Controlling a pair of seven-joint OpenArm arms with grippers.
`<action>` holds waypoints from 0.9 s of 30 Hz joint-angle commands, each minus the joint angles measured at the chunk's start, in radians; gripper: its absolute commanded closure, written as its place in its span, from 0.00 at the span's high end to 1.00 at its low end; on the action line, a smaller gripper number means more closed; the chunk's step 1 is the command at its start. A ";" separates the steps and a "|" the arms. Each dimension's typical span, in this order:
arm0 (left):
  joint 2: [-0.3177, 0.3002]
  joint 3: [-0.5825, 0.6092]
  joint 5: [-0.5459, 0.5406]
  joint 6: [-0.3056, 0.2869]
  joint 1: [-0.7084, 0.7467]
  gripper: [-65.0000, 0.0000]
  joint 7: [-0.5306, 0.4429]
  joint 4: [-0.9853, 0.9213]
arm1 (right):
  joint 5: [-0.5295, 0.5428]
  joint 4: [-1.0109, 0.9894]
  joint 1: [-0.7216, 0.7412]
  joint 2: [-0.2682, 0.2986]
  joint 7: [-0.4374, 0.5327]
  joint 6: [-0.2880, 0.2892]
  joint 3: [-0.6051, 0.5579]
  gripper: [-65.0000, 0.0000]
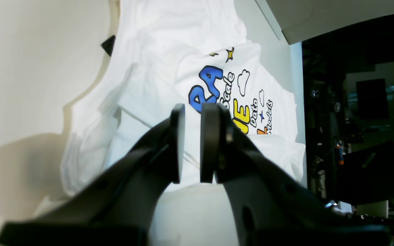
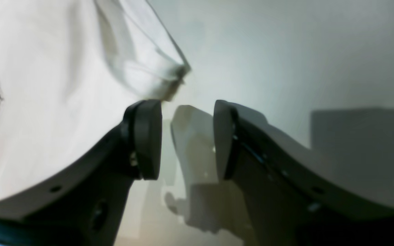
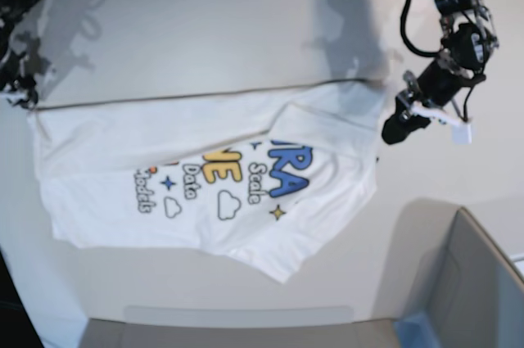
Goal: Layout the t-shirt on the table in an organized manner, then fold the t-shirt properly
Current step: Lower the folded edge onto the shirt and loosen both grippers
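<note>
Both hands hang empty, left hand [image 1: 192, 143] narrowly parted, right hand [image 2: 186, 136] half open, over the t-shirt [image 3: 205, 176] spread on the worktop [image 3: 205, 29].

Dark room [image 1: 361, 130] beyond; grey box [image 3: 479, 282] at the corner.

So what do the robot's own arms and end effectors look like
Both end effectors are matte black, each with two flat, rounded-edged paddle fingers: the left end effector and the right end effector. In the base view, the left arm is black, trailing looped black cables and a small white tag.
</note>
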 commanded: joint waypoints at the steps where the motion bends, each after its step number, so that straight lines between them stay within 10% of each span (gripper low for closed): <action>1: -0.010 -0.004 -0.018 -0.007 0.004 0.15 -0.008 0.018 | 0.011 0.005 0.029 0.037 0.019 0.010 -0.018 0.39; 27: 0.019 0.004 -0.013 -0.004 0.068 0.23 0.000 0.087 | -0.064 -0.062 0.113 0.060 0.074 0.010 -0.128 0.39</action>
